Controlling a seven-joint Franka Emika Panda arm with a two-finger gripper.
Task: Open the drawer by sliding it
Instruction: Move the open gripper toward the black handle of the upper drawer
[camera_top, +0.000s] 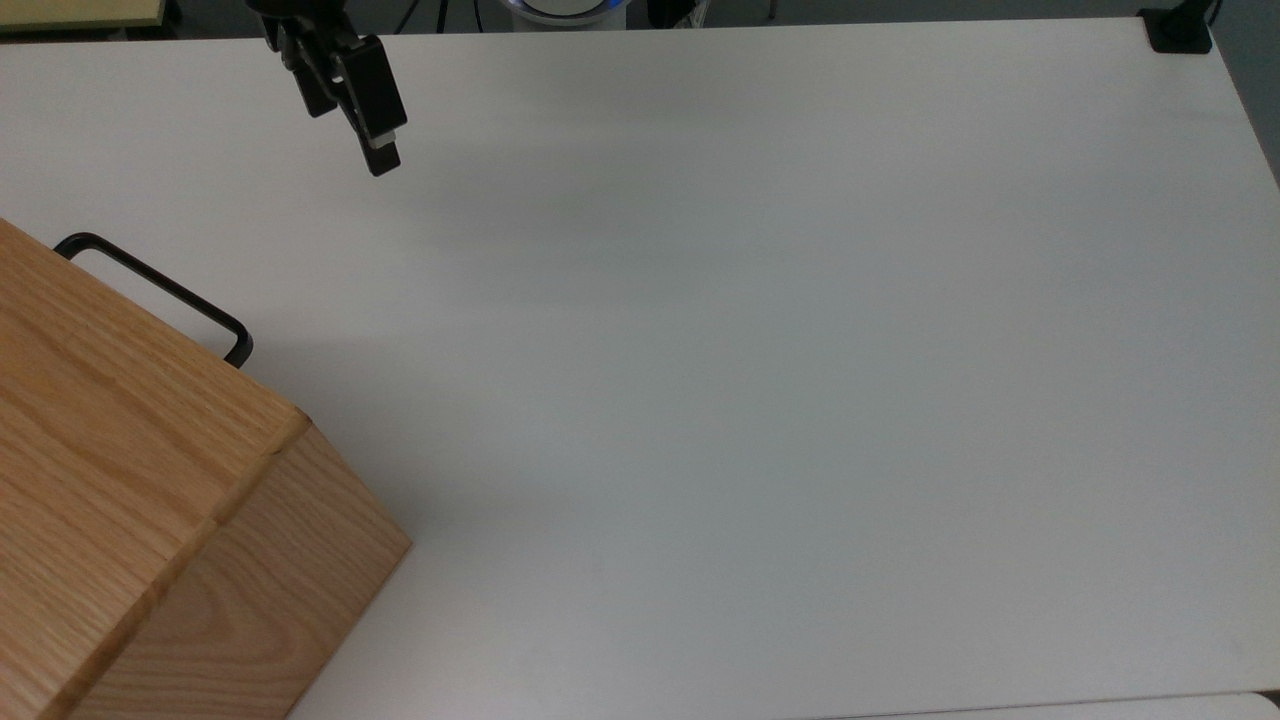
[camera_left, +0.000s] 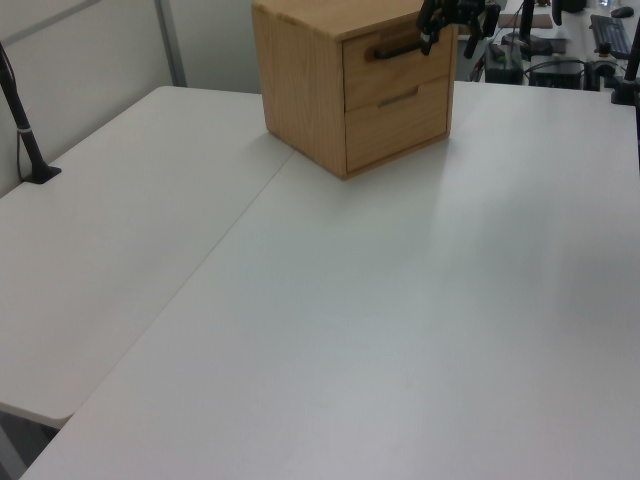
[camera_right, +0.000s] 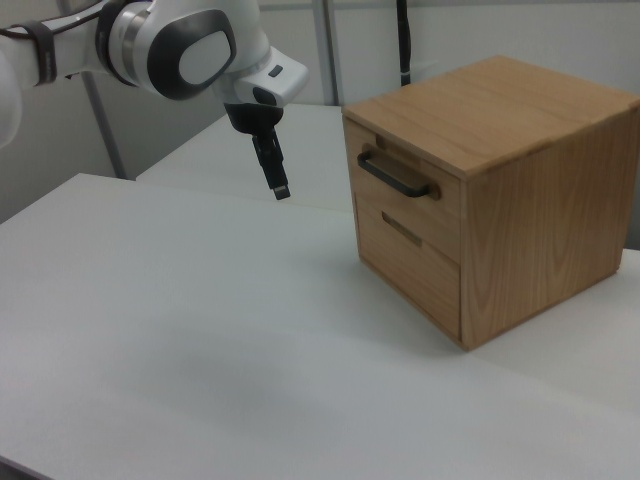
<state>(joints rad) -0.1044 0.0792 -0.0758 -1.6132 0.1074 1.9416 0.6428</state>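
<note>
Gripper (camera_top: 352, 137) hangs above the table (camera_top: 800, 400) near its far edge in the top view, well apart from the cabinet (camera_top: 120, 450), which sits at the table's near-left corner in the top view. Claw is spread wide w/ nothing between the fingers; the right view has them edge-on, tips pointing down. The drawer (camera_right: 448, 205) is the upper of two in the cabinet front and looks fully shut, flush w/ the cabinet face. Its black bar handle (camera_right: 395, 178) stands slightly proud of the front and faces toward the arm. In the left view the gripper (camera_left: 448, 35) is at about handle (camera_left: 400, 47) height, off toward the left view's right. Approach stage, I'd say: no contact yet, opening not begun. Risks from here:

- The bar is thin and the gap behind it looks tight, so a finger coming in too deep or too high could jam on the oak front instead of slipping behind.
- If the finger line isn't set across the bar, the close may catch nothing or slide off.
- The cabinet doesn't appear fixed down, so the whole box may drag across the table rather than the drawer sliding out.
- A pull not in line w/ the rails could bind the drawer or twist the cabinet round.
</note>
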